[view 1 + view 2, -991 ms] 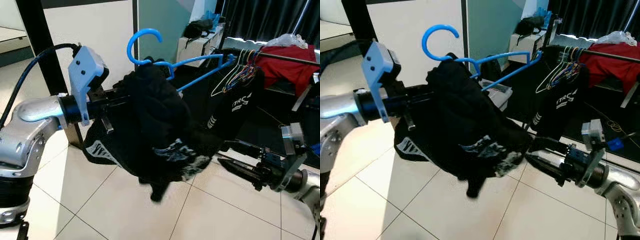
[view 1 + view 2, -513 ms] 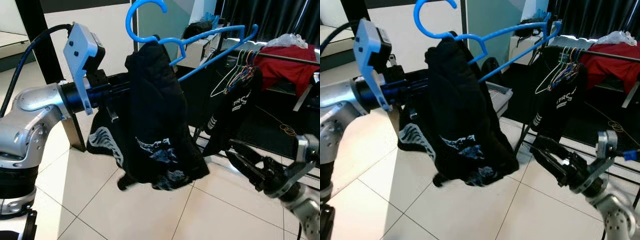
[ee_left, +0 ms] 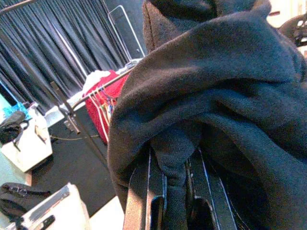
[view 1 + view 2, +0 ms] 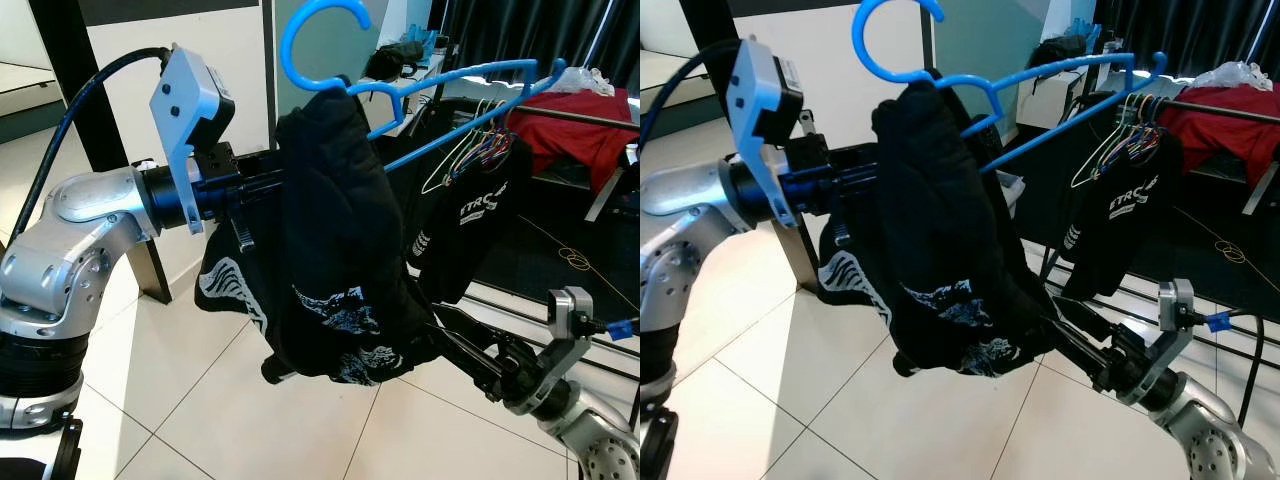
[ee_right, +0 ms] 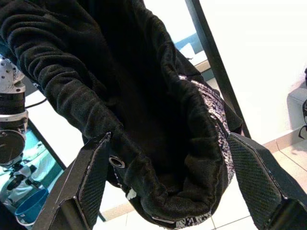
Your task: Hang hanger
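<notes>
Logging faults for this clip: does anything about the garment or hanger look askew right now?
Yes. The black garment is bunched on one end of the blue hanger, leaving the other arm bare and tilted. The left gripper pinches a fold; the right gripper is open under the hem.

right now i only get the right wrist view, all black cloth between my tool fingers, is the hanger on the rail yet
Observer: No. The blue hanger is up in the air, its hook free, short of the rail.
Operator: whats holding it up
Observer: The left tool is shut on the black garment draped over it.
Operator: anything on the rail
Observer: Other hangers and a dark shirt hang there.
</notes>
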Motion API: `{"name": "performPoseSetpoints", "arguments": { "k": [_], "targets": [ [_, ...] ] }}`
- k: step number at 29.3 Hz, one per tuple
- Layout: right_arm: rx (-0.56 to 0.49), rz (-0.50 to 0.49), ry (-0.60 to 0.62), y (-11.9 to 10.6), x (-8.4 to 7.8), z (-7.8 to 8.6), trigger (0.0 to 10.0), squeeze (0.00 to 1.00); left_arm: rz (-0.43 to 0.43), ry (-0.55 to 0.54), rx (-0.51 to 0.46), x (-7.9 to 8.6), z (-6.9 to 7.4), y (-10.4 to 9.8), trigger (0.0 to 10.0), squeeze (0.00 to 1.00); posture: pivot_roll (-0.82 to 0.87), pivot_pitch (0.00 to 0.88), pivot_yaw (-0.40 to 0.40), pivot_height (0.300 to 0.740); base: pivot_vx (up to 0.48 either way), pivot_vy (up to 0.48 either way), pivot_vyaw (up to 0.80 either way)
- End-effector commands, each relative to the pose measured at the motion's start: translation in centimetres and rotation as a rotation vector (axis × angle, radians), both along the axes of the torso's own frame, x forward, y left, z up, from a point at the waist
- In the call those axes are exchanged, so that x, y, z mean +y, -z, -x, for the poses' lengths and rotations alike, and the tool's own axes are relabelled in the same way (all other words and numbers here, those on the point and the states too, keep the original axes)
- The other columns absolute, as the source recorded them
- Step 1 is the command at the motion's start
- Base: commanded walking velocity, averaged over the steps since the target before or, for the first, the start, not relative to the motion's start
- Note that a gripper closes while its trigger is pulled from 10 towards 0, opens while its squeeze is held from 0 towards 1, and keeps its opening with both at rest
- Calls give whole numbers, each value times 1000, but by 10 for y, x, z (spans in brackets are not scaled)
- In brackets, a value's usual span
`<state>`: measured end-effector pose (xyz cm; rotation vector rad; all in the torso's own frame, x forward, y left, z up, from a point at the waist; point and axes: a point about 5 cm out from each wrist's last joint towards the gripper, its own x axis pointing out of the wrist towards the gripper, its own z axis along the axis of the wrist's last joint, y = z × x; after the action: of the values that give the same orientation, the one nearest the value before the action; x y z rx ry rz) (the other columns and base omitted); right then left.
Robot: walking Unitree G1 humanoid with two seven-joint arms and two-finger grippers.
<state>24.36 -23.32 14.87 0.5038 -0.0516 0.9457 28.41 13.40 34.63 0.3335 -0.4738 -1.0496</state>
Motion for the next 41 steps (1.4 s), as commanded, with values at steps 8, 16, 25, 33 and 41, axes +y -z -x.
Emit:
{"name": "performPoseSetpoints", "arguments": {
  "k": [8, 16, 25, 33, 41],
  "targets": [
    [1, 179, -39, 5, 14, -7, 10000, 0, 13, 22, -34, -7, 5, -9, 10000, 0, 36, 18, -5, 740, 0, 0, 0],
    [-8, 252, -40, 3, 17, -12, 10000, 0, 13, 14, -34, -7, 4, -9, 10000, 0, 38, 20, -7, 740, 0, 0, 0],
    [-52, 264, 11, -8, 10, -18, 0, 0, 20, -9, -33, -4, 2, -10, 10000, 0, 35, 21, -7, 740, 0, 0, 0],
    [-100, 255, 66, -22, -2, -21, 0, 0, 9, -60, -23, 5, -4, -6, 10000, 0, 31, 22, -9, 740, 0, 0, 0],
    [-183, 262, 166, -44, -18, -28, 0, 0, -77, -163, 5, 19, -14, 9, 10000, 0, 33, 24, -9, 740, 0, 0, 0]
  ]
}}
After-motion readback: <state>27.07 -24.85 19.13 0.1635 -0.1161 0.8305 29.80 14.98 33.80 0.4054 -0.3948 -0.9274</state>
